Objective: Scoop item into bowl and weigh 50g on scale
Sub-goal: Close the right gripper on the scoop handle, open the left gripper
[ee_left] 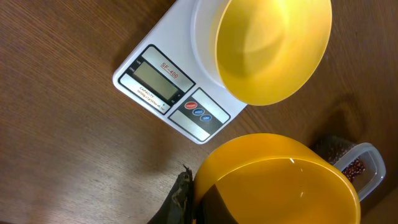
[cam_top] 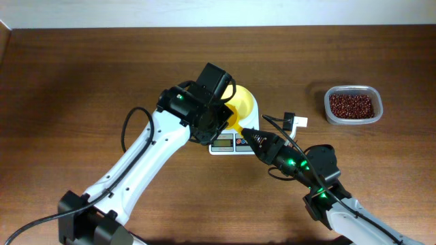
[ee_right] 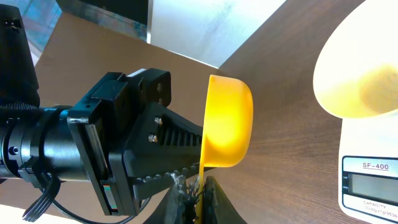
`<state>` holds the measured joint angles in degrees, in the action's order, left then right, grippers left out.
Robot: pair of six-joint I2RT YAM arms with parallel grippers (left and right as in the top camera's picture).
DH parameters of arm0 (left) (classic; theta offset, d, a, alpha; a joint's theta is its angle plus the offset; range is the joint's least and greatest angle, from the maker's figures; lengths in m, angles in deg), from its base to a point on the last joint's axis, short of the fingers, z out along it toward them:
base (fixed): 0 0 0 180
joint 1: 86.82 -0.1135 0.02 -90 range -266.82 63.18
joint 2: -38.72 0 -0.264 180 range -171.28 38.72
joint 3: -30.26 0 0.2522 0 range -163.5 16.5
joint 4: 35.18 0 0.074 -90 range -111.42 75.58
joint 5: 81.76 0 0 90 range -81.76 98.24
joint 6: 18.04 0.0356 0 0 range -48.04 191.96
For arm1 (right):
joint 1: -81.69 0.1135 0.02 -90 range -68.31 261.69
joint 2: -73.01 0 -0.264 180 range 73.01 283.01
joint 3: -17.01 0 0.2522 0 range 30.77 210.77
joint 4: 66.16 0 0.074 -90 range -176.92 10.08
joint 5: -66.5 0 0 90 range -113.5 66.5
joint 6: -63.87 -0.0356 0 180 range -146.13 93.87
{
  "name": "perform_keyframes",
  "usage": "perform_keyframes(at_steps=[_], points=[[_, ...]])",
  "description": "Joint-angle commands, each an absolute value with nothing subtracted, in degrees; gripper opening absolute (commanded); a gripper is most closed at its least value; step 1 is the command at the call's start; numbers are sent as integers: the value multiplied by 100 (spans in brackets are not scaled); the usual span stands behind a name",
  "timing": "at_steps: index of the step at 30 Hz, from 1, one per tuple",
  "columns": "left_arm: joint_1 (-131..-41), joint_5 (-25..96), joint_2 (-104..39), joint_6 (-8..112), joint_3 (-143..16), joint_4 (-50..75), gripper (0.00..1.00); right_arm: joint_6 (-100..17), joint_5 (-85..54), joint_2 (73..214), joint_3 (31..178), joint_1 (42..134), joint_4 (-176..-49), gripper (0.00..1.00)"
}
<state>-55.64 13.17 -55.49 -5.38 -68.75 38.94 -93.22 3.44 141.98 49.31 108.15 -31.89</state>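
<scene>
Count: one scale (ee_left: 158,81), one bowl (ee_left: 273,50), one yellow scoop (ee_right: 230,121), one clear tub (cam_top: 353,88), two arms. The beans (cam_top: 351,106) are too many for us to count; all those we see lie heaped in the tub, well to the right of the scale.

The bowl sits on the scale's platform, at the end away from the display. The scoop is held upright, close beside the bowl.

The left pincer (ee_right: 193,163) is clamped tight on the scoop. The right pincer (ee_right: 198,199) has its fingers almost together around a thin yellow strip below the scoop. It seems to pinch it, though our wrist view crops that spot.

The bench (cam_top: 82,68) is dark brown wood grain. A pale strip runs along its far edge.
</scene>
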Motion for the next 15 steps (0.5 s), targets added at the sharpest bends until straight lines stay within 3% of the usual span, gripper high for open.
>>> perform_keyframes(at_steps=[1,15], points=[[-5543,1185,-5547,-466,-6860,3864,0,-9311,626,14191,5073,10874,-3106,12],[-5540,1185,-5547,-464,-6860,3864,0,-9416,737,14191,5073,10874,-3103,11]])
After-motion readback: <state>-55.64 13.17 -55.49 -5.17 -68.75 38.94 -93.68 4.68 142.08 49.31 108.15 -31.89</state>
